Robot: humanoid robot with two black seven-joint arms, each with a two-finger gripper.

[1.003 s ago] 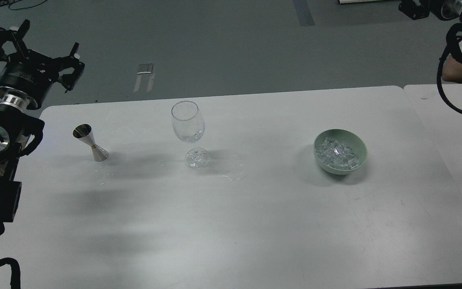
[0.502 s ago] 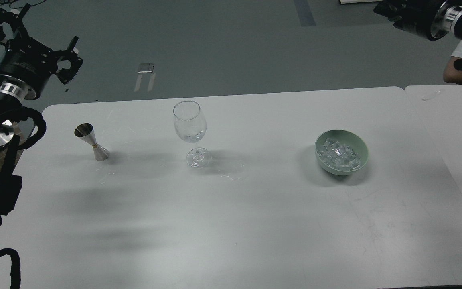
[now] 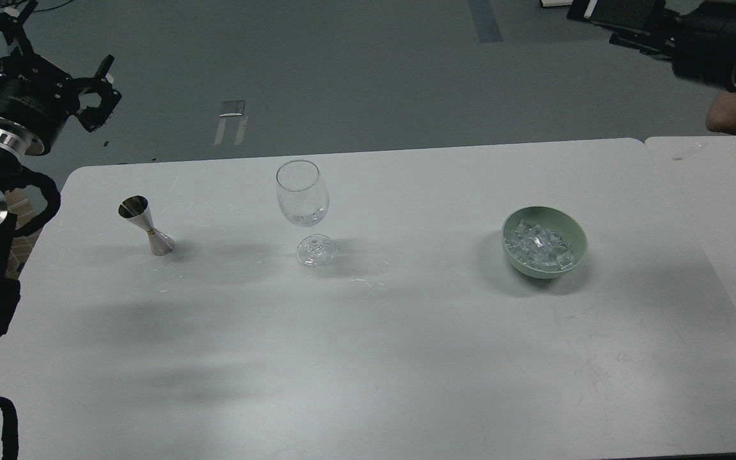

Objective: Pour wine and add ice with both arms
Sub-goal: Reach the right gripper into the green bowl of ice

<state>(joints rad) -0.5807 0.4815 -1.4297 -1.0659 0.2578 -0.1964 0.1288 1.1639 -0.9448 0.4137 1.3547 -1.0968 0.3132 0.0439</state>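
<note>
Both arms have been raised clear of the table: left gripper (image 3: 39, 38) is spread wide and empty, right gripper (image 3: 604, 16) cannot be judged; ice (image 3: 539, 246) is left untouched

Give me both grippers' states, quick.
Left gripper: open, empty, raised off the table's left corner.
Right gripper: dark, partly cut off; cannot tell.

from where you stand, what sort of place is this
Probably a robotics lab or test room rather than a bar. The white table stands on a bare grey floor with tape marks, another white table abuts it, and only a wine glass, jigger and bowl of ice are set out.
</note>
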